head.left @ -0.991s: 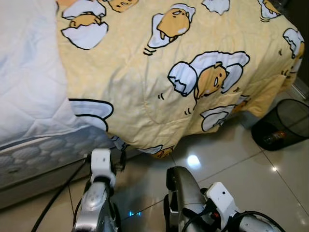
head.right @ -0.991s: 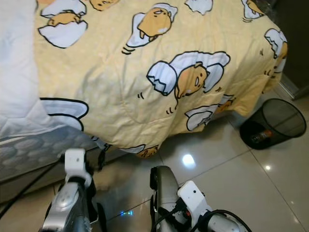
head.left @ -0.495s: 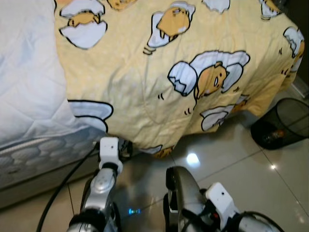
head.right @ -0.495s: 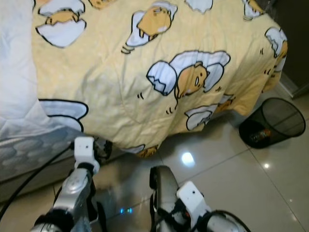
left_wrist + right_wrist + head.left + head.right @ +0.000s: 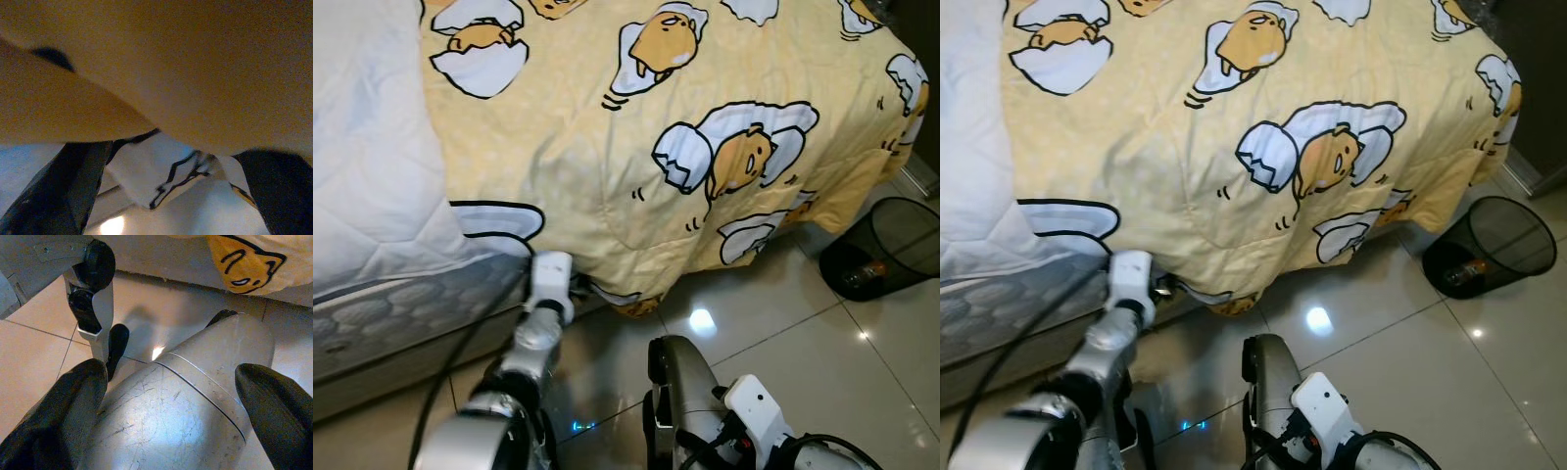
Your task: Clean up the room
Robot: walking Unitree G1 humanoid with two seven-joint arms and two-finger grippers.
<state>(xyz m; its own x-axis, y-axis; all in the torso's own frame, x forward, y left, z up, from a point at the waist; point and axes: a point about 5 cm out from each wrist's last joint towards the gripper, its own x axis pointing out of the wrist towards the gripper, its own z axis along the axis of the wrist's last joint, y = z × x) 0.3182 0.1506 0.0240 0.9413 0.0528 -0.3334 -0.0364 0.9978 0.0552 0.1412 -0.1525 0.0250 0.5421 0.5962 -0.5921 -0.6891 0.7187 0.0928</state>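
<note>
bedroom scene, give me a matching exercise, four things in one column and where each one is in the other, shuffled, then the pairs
Things:
1. yellow blanket
2. wire bin
3. left gripper
4. white quilted cover

Places:
A. on the tiled floor at the robot's right, past the bed corner
B. at the blanket's hanging lower edge
C. on the bed at the robot's left
D. draped over the bed, hanging toward the floor

Pairs: 1-D, 2-A, 3-B, 4-C
</note>
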